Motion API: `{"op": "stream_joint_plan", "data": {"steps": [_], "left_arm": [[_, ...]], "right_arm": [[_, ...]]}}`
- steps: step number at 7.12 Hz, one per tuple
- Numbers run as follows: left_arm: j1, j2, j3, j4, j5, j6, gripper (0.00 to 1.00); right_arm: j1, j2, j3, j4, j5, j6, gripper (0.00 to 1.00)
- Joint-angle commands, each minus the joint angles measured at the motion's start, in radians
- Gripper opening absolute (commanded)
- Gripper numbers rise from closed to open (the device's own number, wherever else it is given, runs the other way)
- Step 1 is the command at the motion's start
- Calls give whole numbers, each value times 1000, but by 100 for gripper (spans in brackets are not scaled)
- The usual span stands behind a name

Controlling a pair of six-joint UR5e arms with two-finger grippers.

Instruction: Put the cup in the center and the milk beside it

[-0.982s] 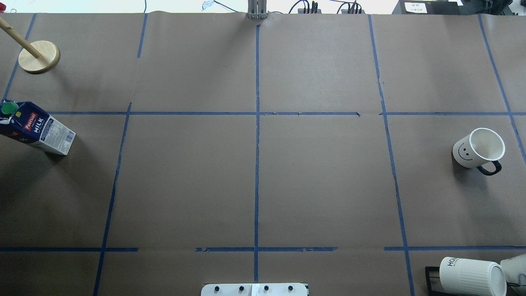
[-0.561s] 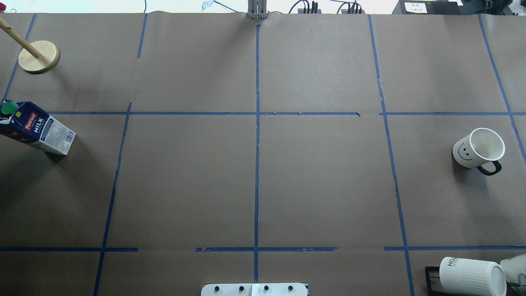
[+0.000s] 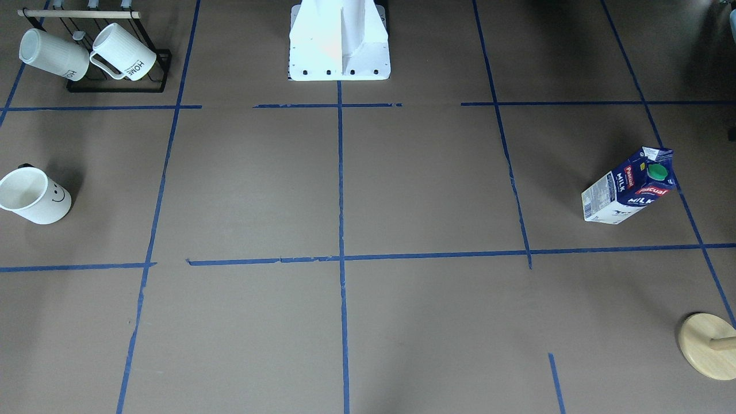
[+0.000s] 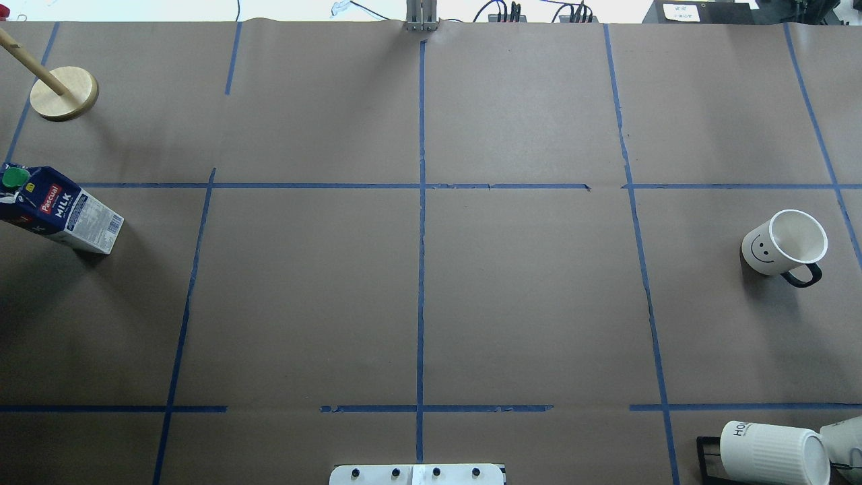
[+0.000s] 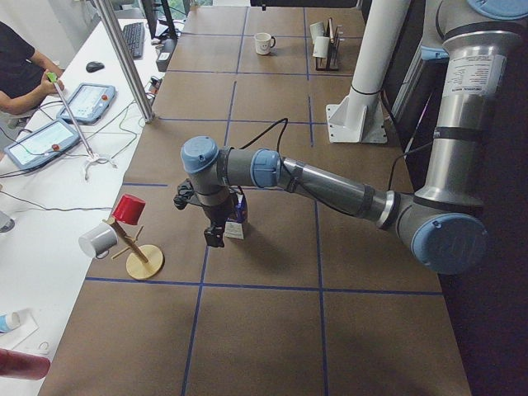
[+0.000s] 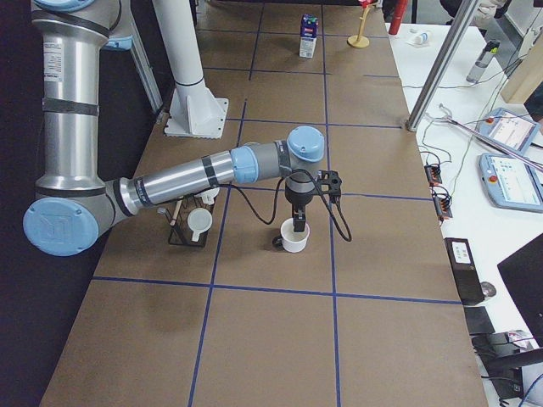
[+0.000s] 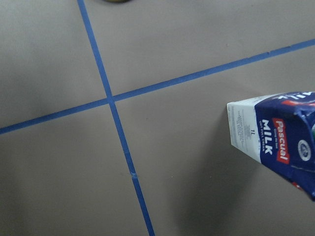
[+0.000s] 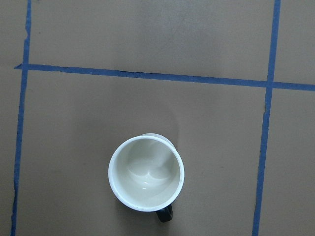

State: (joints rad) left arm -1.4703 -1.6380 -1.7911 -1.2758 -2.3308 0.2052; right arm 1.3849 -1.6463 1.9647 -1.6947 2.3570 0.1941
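Observation:
The cup (image 4: 784,242) is a white mug with a smiley face and a black handle. It stands upright at the right side of the brown surface and shows from above in the right wrist view (image 8: 146,172). The milk (image 4: 60,210) is a dark blue carton with a green cap, upright at the far left, and shows in the left wrist view (image 7: 278,142). The center (image 4: 421,186), where the tape lines cross, is bare. My left gripper (image 5: 216,235) hangs beside the milk (image 5: 238,216). My right gripper (image 6: 299,222) hangs just above the cup (image 6: 294,239). I cannot tell whether either is open or shut.
A black rack with two ribbed "HOME" mugs (image 4: 774,451) stands at the near right corner. A wooden stand (image 4: 64,93) is at the far left, behind the milk. The robot's white base (image 3: 339,40) is at the near middle edge.

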Motion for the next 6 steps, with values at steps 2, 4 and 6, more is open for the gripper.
{"op": "stream_joint_plan", "data": {"steps": [2,4,6], "left_arm": [[-1,21,6,-34,-2,0,100],[1,18,21,-36,-2,-1,100],[1,17,19,-37,-2,-1,100]], "right_arm": [[25,-13,3,3,-1,1,100],[5,6,-62,63,1,40,99],[-102,5,-206,427,-10,367,98]]}}
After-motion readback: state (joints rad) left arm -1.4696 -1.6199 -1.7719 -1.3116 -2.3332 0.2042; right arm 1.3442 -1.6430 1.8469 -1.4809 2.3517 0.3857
